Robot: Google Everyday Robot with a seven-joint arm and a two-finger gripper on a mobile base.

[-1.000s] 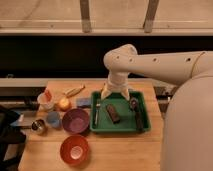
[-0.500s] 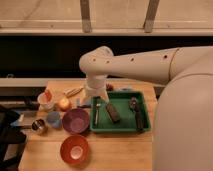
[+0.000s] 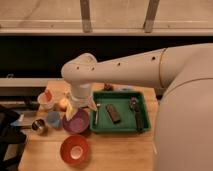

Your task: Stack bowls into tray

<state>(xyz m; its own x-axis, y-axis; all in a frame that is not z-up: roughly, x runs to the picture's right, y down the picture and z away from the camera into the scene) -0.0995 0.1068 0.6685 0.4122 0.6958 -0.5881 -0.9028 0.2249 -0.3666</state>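
The purple bowl (image 3: pixel 75 123) sits on the wooden table just left of the green tray (image 3: pixel 121 127). The red-orange bowl (image 3: pixel 75 149), with its pale inner bottom, rests nearer the front edge. My gripper (image 3: pixel 80 107) hangs below the white wrist, directly over the purple bowl's far rim. It is open, with its fingers (image 3: pixel 70 112) spread and nothing between them. The arm reaches in from the right and covers part of the tray's left rim.
In the tray lie a brown bar (image 3: pixel 114 113), a dark utensil (image 3: pixel 134 113) and a pale stick (image 3: pixel 96 113). Left of the bowls stand a white cup (image 3: pixel 45 100), an orange item (image 3: pixel 63 104), a blue cup (image 3: pixel 53 118) and a metal can (image 3: pixel 38 126). A black object (image 3: pixel 9 131) sits off the table's left edge.
The arm has swung left, carrying the gripper from above the tray to above the purple bowl. The bowls and the tray have not moved.
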